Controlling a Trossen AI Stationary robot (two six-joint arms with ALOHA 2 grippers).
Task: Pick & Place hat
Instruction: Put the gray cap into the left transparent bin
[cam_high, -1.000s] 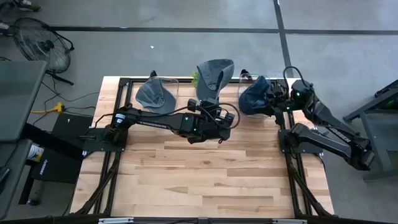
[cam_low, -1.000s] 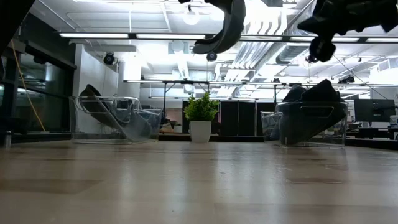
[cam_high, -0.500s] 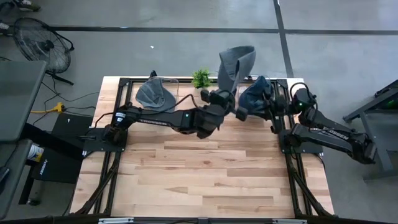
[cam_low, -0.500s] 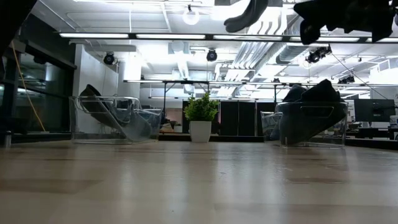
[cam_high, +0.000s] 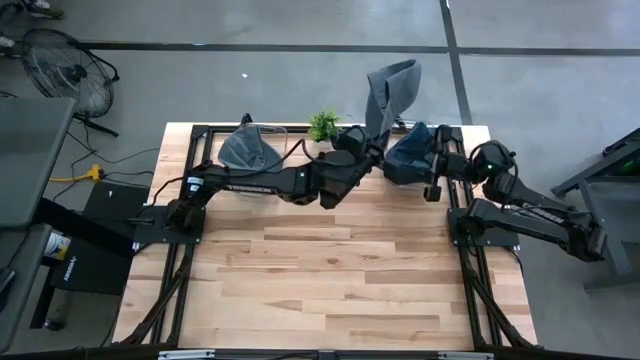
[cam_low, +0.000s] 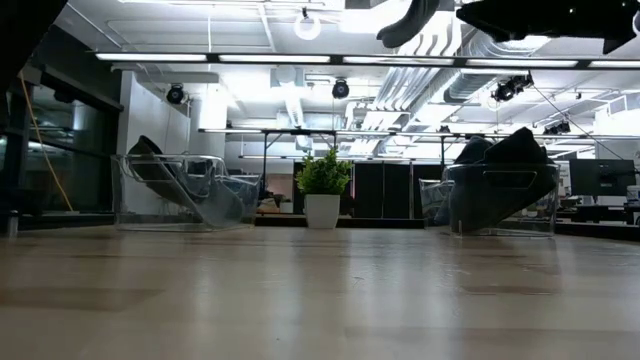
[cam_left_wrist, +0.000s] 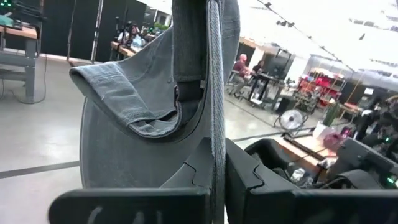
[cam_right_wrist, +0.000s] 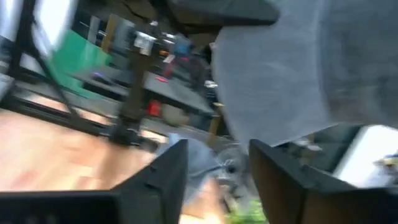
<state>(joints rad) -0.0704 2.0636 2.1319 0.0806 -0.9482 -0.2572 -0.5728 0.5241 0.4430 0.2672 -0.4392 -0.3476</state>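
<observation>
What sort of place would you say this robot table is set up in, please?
Probably a robotics lab or open workshop. Beyond the wooden table lies a bare concrete floor with a standing fan; the low view shows an exposed ceiling with strip lights, and the left wrist view shows people at workbenches.

L arm stretched across rear of tabletop toward R side, raised high; left pincer (cam_high: 366, 150) clamped on hat (cam_high: 390, 95), fingers (cam_left_wrist: 202, 168) pressed together. R arm folded at R rear edge; right pincer (cam_high: 432, 172) parted, pointing toward L arm.
</observation>
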